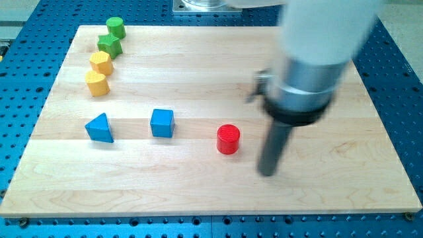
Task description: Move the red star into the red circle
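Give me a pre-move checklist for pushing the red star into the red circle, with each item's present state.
1. Red star located: cannot tell. No red star shows; the arm's body may hide it.
2. Red circle in view and standing free: ok, near the board's middle.
3. My tip clear of blocks: ok. It sits to the view's right of the red circle and a little lower, apart from it.
4. Blue cube and blue triangle out of the way: ok, both to the view's left of the red circle.
5. Push line from red star to red circle: cannot tell until the star is found.
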Robot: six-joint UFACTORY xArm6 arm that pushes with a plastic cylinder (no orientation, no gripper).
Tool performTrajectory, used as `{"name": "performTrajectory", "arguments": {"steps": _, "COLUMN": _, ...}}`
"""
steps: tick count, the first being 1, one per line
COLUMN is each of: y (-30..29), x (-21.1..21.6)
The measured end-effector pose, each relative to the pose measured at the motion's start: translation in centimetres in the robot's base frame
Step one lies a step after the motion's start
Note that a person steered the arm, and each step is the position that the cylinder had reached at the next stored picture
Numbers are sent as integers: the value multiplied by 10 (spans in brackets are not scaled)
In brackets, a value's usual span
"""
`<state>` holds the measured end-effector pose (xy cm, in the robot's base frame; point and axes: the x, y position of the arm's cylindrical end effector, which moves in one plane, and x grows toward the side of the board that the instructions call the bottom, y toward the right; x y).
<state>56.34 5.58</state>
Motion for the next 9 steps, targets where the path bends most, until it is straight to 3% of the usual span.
{"name": "performTrajectory", "arguments": {"steps": 1, "y": -29, "x": -43}}
{"name": "performTrajectory", "arguments": {"steps": 2, "y": -29, "x": -55}}
{"name": "performTrajectory", "arguments": {"steps": 3, "y": 51, "x": -65}}
{"name": "performTrajectory", "arguments": {"steps": 4, "y": 200, "x": -111}}
{"name": "performTrajectory", "arguments": {"steps": 5, "y": 281, "x": -200}}
{"name": "performTrajectory", "arguments": {"steps": 6, "y": 241, "x": -250}}
{"name": "performTrajectory", "arguments": {"steps": 7, "y": 124, "x": -234}}
{"name": "performTrajectory", "arguments": {"steps": 8, "y": 53, "x": -230}}
{"name": "performTrajectory", "arguments": {"steps": 9, "y": 27, "x": -236}}
